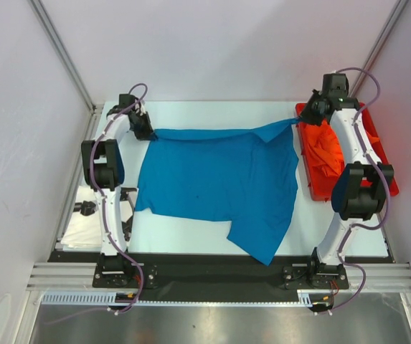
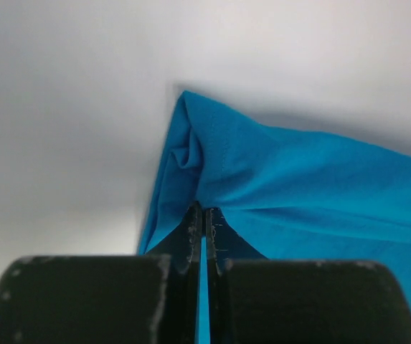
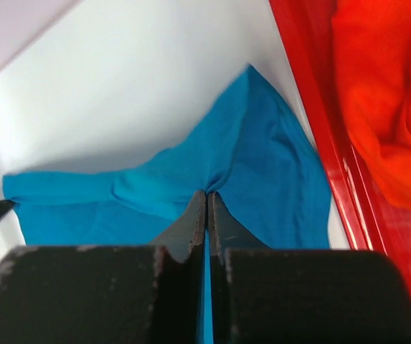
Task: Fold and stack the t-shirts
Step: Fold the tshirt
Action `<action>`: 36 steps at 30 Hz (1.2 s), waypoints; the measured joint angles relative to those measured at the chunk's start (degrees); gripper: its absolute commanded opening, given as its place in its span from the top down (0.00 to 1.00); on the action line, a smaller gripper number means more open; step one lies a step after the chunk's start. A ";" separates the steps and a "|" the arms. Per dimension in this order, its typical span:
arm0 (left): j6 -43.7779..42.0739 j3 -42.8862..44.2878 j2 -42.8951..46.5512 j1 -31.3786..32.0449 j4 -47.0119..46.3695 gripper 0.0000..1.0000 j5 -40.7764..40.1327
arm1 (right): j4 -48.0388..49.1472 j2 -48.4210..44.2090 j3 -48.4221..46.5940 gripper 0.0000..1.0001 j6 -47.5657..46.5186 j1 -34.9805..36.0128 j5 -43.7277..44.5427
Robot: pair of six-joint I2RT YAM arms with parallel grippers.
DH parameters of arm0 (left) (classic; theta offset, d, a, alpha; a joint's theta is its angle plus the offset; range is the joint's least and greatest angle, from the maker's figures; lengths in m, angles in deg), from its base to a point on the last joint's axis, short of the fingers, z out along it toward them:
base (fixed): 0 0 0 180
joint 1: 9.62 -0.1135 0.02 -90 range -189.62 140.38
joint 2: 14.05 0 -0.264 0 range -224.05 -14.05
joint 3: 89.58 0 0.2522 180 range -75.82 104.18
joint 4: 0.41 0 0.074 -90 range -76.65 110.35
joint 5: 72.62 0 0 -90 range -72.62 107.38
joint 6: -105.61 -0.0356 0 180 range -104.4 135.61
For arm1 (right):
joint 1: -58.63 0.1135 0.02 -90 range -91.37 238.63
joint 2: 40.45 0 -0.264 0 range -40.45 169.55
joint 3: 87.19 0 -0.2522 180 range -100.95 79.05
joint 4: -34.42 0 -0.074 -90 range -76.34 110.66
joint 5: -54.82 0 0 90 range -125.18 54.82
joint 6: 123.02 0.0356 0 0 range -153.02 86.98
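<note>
The bright blue t-shirt (image 1: 216,183) lies spread on the white table, one part hanging over the near edge. My left gripper (image 1: 146,129) is shut on its far left corner (image 2: 212,165). My right gripper (image 1: 307,115) is shut on its far right corner (image 3: 255,158), next to the red bin. The orange t-shirt (image 1: 328,154) lies crumpled in the bin and also shows in the right wrist view (image 3: 384,93). The white t-shirt with black blotches (image 1: 83,218) lies at the left, beside the left arm.
The red plastic bin (image 1: 307,168) stands along the table's right side; its wall (image 3: 313,93) is close to my right gripper. White enclosure walls surround the table. A black strip runs along the near edge by the arm bases.
</note>
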 measured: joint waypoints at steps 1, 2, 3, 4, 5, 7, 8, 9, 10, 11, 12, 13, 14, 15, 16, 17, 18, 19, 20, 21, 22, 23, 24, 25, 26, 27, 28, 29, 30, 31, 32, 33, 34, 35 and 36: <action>-0.35 0.59 0.02 -0.17 1.25 1.00 -0.31 | -0.52 -0.90 1.38 1.00 -0.02 -0.20 -0.11; -0.42 1.05 0.04 -0.35 2.05 1.00 -0.59 | -0.61 -2.05 3.50 1.00 -0.02 -0.24 -0.28; -0.59 1.55 0.17 -0.70 3.02 1.00 -0.76 | -1.09 -3.04 5.73 1.00 0.00 -0.22 -0.55; -0.83 1.79 0.42 -1.05 3.78 1.00 -0.83 | -1.53 -3.78 7.80 1.00 0.00 -0.22 -0.81; -0.87 1.99 0.70 -1.46 4.50 1.00 -0.83 | -2.14 -4.28 9.49 1.00 -0.02 -0.22 -1.03; -1.03 2.14 1.27 -2.27 5.66 1.00 -0.79 | -3.21 -4.52 11.52 1.00 -0.02 0.00 -1.40; -1.27 2.14 1.55 -2.67 6.32 1.00 -0.81 | -3.52 -4.55 12.39 1.00 -0.04 0.04 -1.44; -1.40 2.14 1.88 -3.02 7.02 1.00 -0.81 | -3.69 -4.55 13.03 1.00 -0.04 0.09 -1.46; -1.42 2.10 2.16 -3.26 7.52 1.00 -0.81 | -4.00 -4.55 13.66 1.00 -0.07 0.09 -1.44; -1.40 1.57 2.73 -3.43 7.69 1.00 -0.70 | -4.00 -4.57 14.16 1.00 -0.07 0.09 -1.46; -1.40 0.85 3.45 -3.45 7.96 1.00 -0.50 | -4.00 -4.66 14.53 1.00 -0.07 0.09 -1.44; -1.40 0.00 4.24 -3.54 8.09 1.00 -0.33 | -4.00 -4.87 15.06 1.00 -0.07 0.09 -1.44; -1.38 -0.90 4.96 -3.54 8.11 0.99 -0.17 | -3.98 -5.31 15.76 1.00 -0.09 0.09 -1.44; -1.38 -1.62 5.53 -3.54 8.26 0.99 0.17 | -4.00 -5.75 16.37 1.00 -0.09 0.09 -1.42; -1.40 -1.90 5.79 -3.54 8.48 0.99 0.55 | -4.02 -6.51 17.33 1.00 -0.11 0.09 -1.38; -1.38 -2.01 5.86 -3.54 8.70 0.98 0.92 | -4.02 -7.39 18.34 1.00 -0.20 0.07 -1.38; -1.40 -2.03 5.86 -3.54 8.87 0.98 1.36 | -4.02 -8.24 19.34 1.00 -0.31 0.07 -1.31; -1.40 -2.14 5.86 -3.50 9.11 0.98 1.99 | -3.96 -9.14 20.37 1.00 -0.46 0.09 -1.20; -1.40 -2.25 5.86 -3.41 9.49 0.98 2.36 | -4.00 -10.03 21.35 1.00 -0.57 0.09 -1.14; -1.40 -2.25 5.86 -3.30 9.73 0.98 2.62 | -4.07 -10.62 21.97 1.00 -0.68 0.09 -1.09; -1.40 -2.27 5.86 -3.06 9.88 0.98 2.75 | -4.04 -11.28 22.69 1.00 -0.74 0.07 -0.96; -1.42 -2.38 5.86 -2.91 9.94 0.98 2.99 | -4.02 -11.87 23.39 1.00 -0.74 0.07 -0.96; -1.42 -2.56 5.86 -2.78 9.92 0.99 3.13 | -4.00 -12.13 23.82 1.00 -0.74 0.04 -0.94; -1.42 -2.82 5.86 -2.60 9.92 0.99 3.15 | -3.91 -12.52 24.59 1.00 -0.74 0.04 -0.94; -1.42 -3.19 5.86 -2.45 9.92 0.99 3.13 | -3.93 -12.79 25.16 1.00 -0.74 0.04 -0.94; -1.42 -3.82 5.86 -2.23 9.92 0.99 3.10 | -3.89 -13.09 25.86 1.00 -0.74 0.04 -0.92; -1.42 -4.33 5.86 -2.10 10.01 0.99 3.02 | -3.91 -13.35 26.45 1.00 -0.74 0.04 -0.90; -1.42 -4.66 5.86 -1.99 10.14 0.99 2.82 | -3.93 -13.62 26.93 1.00 -0.74 0.04 -0.90; -1.44 -4.94 5.86 -1.90 10.43 0.99 2.43 | -3.96 -13.81 27.26 1.00 -0.74 0.02 -0.87; -1.51 -5.03 5.86 -1.84 10.86 0.99 2.10 | -3.98 -13.97 27.39 1.00 -0.74 0.02 -0.85; -1.77 -5.03 5.86 -1.75 11.15 0.99 1.77 | -3.93 -14.05 27.50 1.00 -0.79 0.02 -0.81; -1.86 -5.03 5.86 -1.73 11.30 0.98 1.44 | -3.82 -14.23 27.65 1.00 -0.81 0.02 -0.79; -1.90 -5.03 5.86 -1.70 11.37 0.98 1.14 | -3.78 -14.36 27.85 1.00 -0.87 0.02 -0.79; -2.01 -5.03 5.86 -1.70 11.54 0.98 0.61 | -3.74 -14.49 28.11 1.00 -0.94 0.00 -0.79; -2.21 -5.03 5.86 -1.70 11.78 0.98 0.20 | -3.72 -14.60 28.35 1.00 -0.96 -0.02 -0.79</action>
